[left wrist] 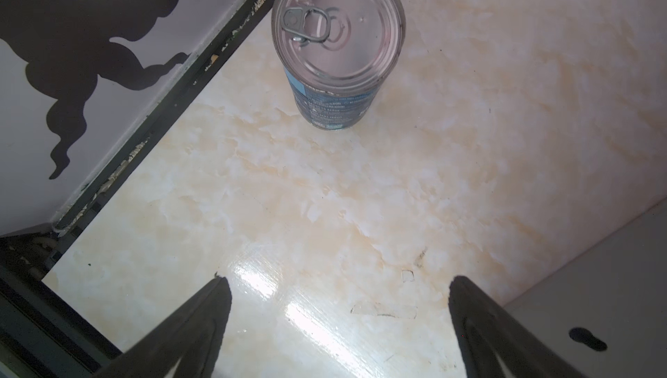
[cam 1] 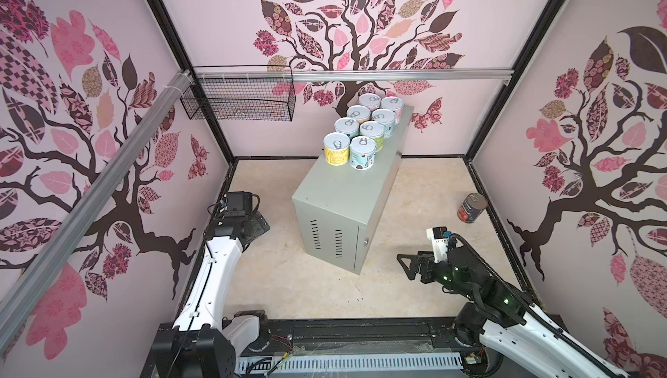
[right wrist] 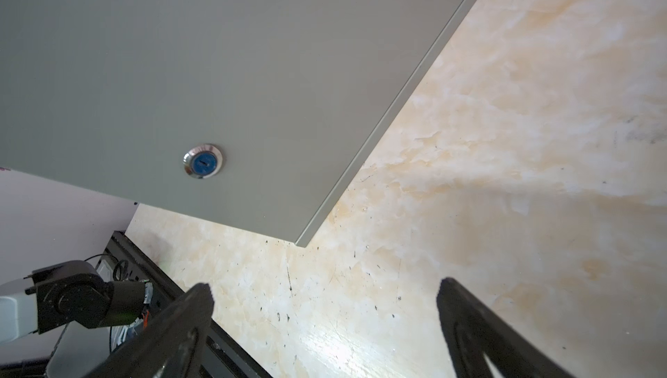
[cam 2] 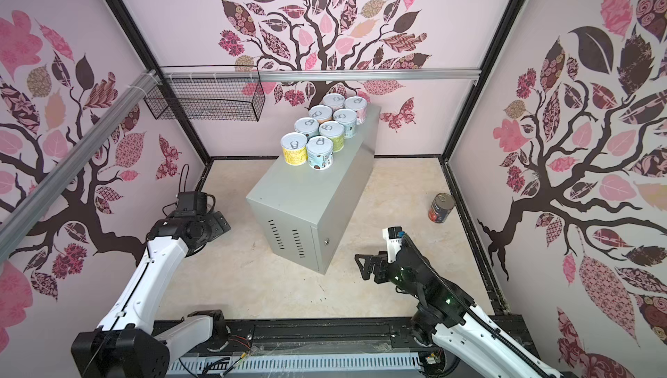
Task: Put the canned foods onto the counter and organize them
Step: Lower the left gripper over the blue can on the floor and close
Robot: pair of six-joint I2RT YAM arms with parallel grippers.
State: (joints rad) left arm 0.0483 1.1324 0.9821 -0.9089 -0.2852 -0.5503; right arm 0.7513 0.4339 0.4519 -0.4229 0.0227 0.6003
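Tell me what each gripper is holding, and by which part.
Nothing is held. The left gripper is open above bare floor, short of the blue can; the right gripper is open and empty near the counter.

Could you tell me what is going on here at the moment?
A two-armed robot is putting cans onto the grey counter. Eight short cans stand in two rows at its far end. Two taller cans are on the floor: a dark tomato can, on the right in both top views, and a blue can ahead of the left gripper, seen in its wrist view. That gripper and the right gripper are open and empty.
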